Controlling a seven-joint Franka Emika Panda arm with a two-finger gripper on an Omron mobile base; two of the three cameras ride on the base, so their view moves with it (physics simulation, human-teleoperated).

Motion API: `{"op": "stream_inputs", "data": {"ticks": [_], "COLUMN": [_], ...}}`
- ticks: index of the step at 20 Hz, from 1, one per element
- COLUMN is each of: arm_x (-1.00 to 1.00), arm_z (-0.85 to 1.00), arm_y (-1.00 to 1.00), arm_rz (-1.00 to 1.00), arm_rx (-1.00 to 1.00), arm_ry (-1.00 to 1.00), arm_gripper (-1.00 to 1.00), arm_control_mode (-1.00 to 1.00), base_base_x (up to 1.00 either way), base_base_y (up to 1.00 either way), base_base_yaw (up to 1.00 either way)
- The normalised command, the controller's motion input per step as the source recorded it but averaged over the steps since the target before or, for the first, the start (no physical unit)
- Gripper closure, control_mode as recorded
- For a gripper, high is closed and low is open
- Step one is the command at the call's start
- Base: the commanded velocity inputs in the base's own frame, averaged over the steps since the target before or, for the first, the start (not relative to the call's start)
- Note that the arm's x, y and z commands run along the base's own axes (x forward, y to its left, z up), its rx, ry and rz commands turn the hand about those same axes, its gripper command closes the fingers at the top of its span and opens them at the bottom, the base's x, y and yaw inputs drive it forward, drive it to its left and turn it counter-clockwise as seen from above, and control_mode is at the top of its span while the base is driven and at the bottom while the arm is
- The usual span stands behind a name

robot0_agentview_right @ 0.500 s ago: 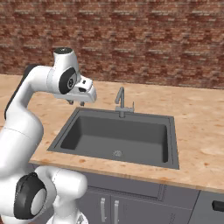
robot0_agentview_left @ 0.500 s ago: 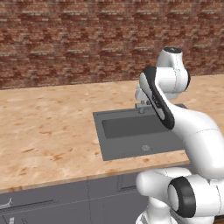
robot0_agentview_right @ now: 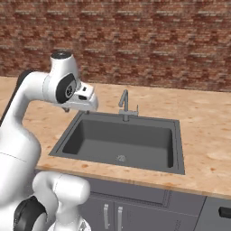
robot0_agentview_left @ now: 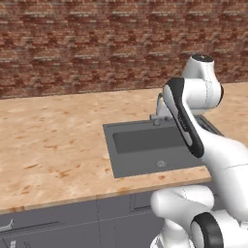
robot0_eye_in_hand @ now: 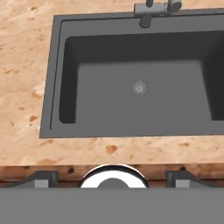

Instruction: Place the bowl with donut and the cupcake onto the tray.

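Right base view first: what differs from half a second ago? (desk)

Only the arm. The white arm has shifted a little left and lower, still raised at the left end of the dark sink, with the gripper hanging over the sink's near-left corner. The sink, faucet and brick wall sit where they did, so the base has not driven. (photographer)

And the hand: clenched or released? (desk)

Released and carrying nothing. In the hand view the two dark fingertips stand far apart at the bottom, looking down into the basin at its drain. From the right base view the fingers are too small to make out. (photographer)

What is hidden or cut off? (desk)

In the left base view the arm's forearm crosses the sink's right end and covers most of the faucet. The hand view clips the faucet at its top edge and the basin at its right. Where the bowl, donut, cupcake and tray lie cannot be told from these pictures; the speckled counter runs on past both sides. (photographer)
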Motion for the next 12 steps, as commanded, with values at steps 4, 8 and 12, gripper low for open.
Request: {"op": "stream_inputs", "data": {"ticks": [4, 8, 12], "arm_x": [-0.96, -0.61, 0.0], "arm_z": [0.0, 0.0, 0.0], "arm_y": [-0.16, -0.02, 0.0], "arm_rz": [0.02, 0.02, 0.0], "arm_rx": [0.0, 0.01, 0.0], "arm_ry": [-0.09, -0.06, 0.0], "arm_gripper": [-1.0, -1.0, -1.0], "arm_control_mode": [-1.0, -1.0, -1.0], "base_base_x": [0.0, 0.0, 0.0], "base_base_y": [0.0, 0.0, 0.0], "base_base_yaw": [0.0, 0.0, 0.0]}}
